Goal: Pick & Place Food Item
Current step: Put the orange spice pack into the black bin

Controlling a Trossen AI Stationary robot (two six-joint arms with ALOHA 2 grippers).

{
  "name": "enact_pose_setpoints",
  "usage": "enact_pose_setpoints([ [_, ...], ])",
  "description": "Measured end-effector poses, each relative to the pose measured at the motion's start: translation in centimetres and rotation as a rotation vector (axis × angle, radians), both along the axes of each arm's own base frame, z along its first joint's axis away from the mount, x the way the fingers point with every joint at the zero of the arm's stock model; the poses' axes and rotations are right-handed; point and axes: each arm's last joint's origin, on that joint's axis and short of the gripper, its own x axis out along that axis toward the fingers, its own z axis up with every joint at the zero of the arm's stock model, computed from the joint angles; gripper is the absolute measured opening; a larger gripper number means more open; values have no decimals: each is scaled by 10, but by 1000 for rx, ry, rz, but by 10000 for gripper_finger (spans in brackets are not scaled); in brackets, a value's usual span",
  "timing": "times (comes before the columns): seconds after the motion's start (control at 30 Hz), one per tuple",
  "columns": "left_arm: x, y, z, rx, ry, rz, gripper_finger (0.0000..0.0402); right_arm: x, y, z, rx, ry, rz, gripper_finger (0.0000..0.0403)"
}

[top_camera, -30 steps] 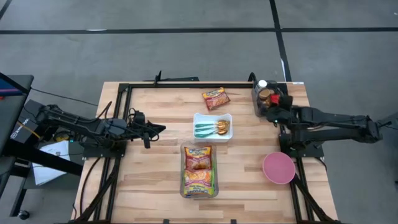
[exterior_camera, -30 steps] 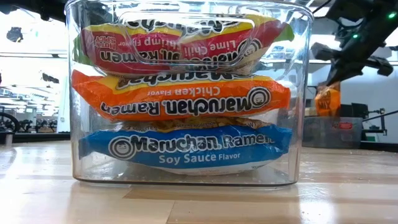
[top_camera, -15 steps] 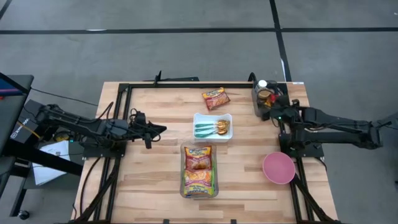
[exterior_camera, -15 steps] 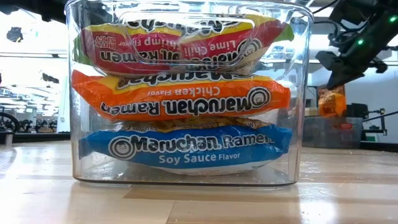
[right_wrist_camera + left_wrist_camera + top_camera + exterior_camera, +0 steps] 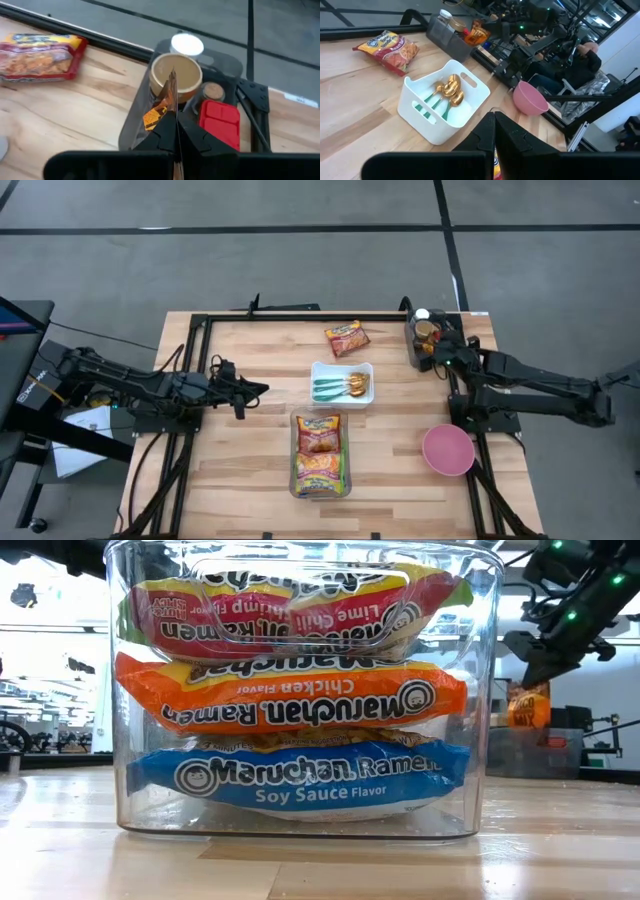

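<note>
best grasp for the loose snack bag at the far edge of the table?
Probably from straight above. The snack bag lies flat on the table, apart from the white bin, so its sides are free. Pinch across the short width near the middle, or take a crimped end seam; the flat pose leaves little to grab from the side.

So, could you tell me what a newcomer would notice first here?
Probably the clear bin stacked with ramen packs at the table's near middle. Next, the right gripper, shut on an orange packet over the dark condiment bin at the far right corner. The left gripper waits, shut, at the left.
</note>
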Motion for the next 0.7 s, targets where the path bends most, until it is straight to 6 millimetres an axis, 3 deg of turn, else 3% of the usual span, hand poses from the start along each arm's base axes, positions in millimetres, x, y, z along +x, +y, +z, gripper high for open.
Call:
enact_pose_setpoints([
  [0.27, 0, 0, 0, 0, 0, 0, 0, 1, -11, -4, 67, -133, -169, 0],
  [0.7, 0, 0, 0, 0, 0, 1, 0, 11, -25, -16, 105, -59, -235, 0],
])
